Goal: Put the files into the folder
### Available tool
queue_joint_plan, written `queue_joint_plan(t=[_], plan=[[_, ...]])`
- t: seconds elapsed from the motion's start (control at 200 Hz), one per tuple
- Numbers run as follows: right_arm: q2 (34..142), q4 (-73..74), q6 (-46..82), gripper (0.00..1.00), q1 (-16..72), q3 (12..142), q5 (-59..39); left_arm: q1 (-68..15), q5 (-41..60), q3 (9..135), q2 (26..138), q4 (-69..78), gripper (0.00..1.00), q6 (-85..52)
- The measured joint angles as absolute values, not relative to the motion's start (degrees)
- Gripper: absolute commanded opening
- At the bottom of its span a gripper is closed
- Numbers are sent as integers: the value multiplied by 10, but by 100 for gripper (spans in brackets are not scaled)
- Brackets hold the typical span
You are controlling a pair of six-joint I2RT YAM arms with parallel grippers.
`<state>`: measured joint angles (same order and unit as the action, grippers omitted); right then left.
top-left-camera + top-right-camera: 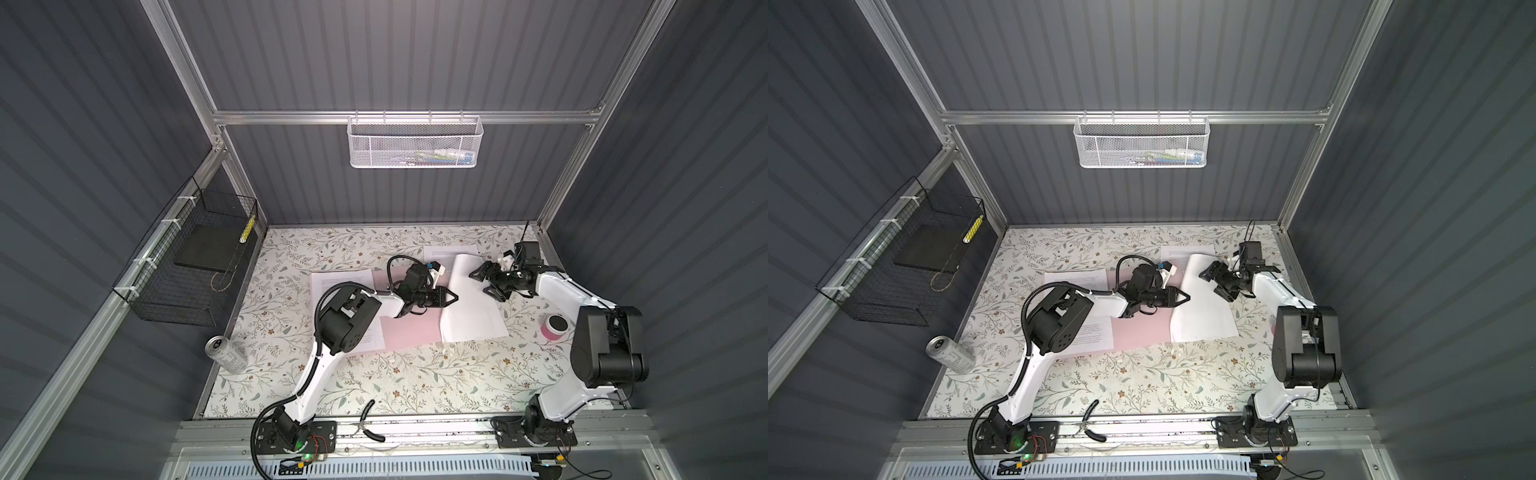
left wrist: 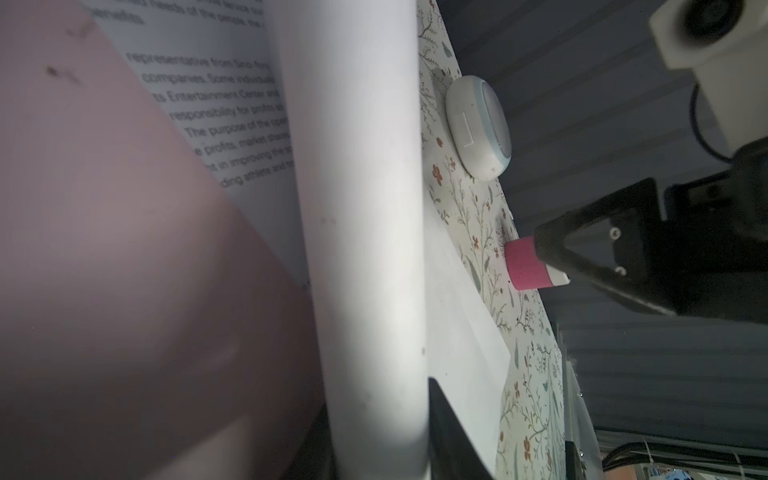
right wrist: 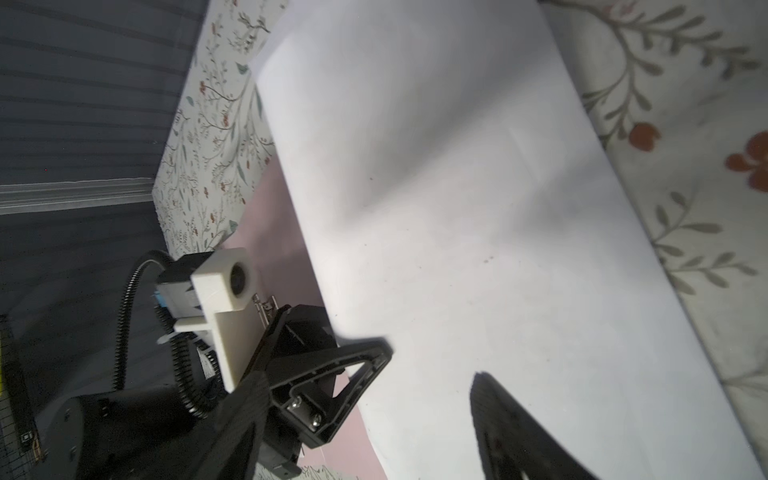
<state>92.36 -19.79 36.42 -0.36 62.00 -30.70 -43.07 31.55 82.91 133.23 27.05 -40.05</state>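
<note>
Black-handled tool is lying on the front rail, well nearer than the folder, which is lying flat, pink face up. Printed sheet is overlapping the folder's left side. Left gripper is working at the folder's middle, jaws drawn close around the raised inner edge of the curled sheet lying over its right side; firm clamp or not, cannot tell. Right gripper is hovering over that sheet's far part, jaws wide, carrying nothing. Far sheet is lying partly on the folder, sticking out past its far edge. Step, as I am reading it: securing the curled sheet. Next is calling for a sure pinch, then drawing it flat without creasing.
</note>
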Motion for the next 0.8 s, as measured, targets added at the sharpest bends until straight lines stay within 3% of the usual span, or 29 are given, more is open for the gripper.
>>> queue_joint_plan(t=[0.525,0.801], plan=[[738,-236,345,85,-41,563,-270,-425,324,764,1103,235,25,-410],[649,-164,336,86,-68,483,-361,-394,339,705,1034,232,24,-424]])
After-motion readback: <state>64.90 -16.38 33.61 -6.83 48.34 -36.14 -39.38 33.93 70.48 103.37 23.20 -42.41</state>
